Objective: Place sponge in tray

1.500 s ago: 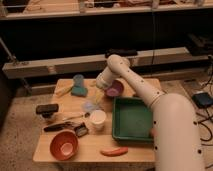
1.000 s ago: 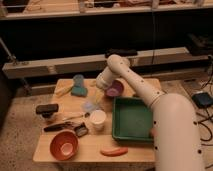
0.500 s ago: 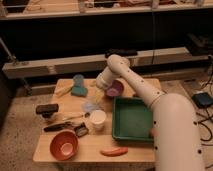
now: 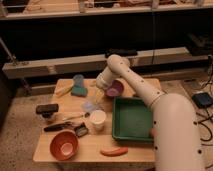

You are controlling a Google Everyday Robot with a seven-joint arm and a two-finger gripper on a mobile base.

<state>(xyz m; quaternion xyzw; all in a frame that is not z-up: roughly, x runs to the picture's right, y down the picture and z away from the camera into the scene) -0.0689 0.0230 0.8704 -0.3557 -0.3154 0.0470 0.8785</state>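
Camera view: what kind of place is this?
Probably a robot test lab: a wooden table laid with tray, sponge and orange bowl, cables on the floor, the gripper hanging beside the purple bowl.

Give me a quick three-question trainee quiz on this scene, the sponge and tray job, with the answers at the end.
1. True or false: the sponge already lies in the tray.
2. Which thing stands right beside the sponge? A) light-blue cup B) orange bowl C) white cup
3. Where is the gripper, and does it hold anything?

Key: 1 false, it lies on the table left of the arm. 2 A. 3 It hovers between the sponge and the purple bowl, open and empty.
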